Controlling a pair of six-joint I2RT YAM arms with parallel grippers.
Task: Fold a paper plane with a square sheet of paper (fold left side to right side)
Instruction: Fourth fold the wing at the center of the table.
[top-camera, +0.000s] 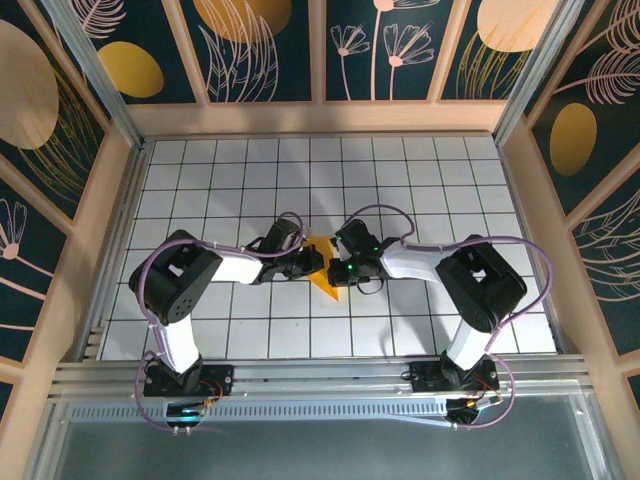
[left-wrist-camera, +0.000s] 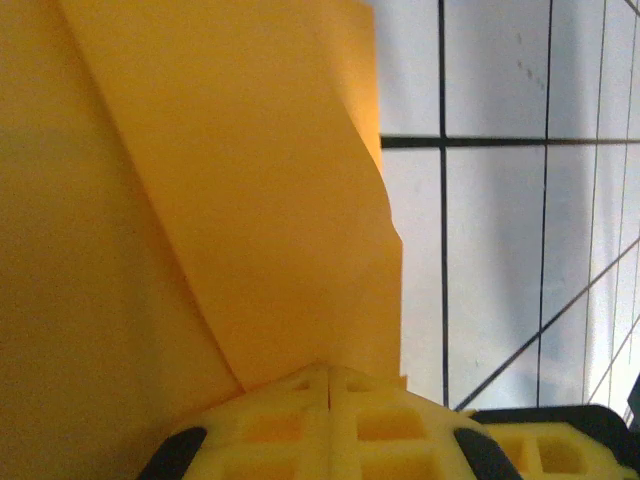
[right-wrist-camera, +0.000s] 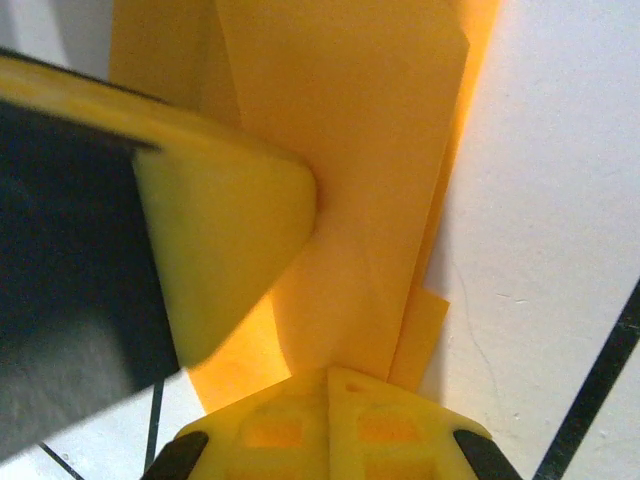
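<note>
The orange-yellow paper (top-camera: 329, 287) lies folded into a narrow pointed shape on the white grid table, its point toward the near edge. My two grippers meet over it at the table's middle. The left gripper (top-camera: 312, 263) is shut, its yellow tips (left-wrist-camera: 330, 376) pressed together at the edge of a folded flap of the paper (left-wrist-camera: 230, 200). The right gripper (top-camera: 337, 268) is also shut, its tips (right-wrist-camera: 330, 376) resting on the layered paper (right-wrist-camera: 370, 170). One yellow finger of the left gripper (right-wrist-camera: 225, 240) presses on the paper from the left in the right wrist view. I cannot tell whether either pinches a layer.
The white grid table (top-camera: 420, 180) is boxed in by wooden-framed wall panels (top-camera: 270, 50) with yellow ovals on three sides. A metal rail (top-camera: 320, 375) runs along the near edge by the arm bases. Purple cables (top-camera: 380, 212) loop above both wrists.
</note>
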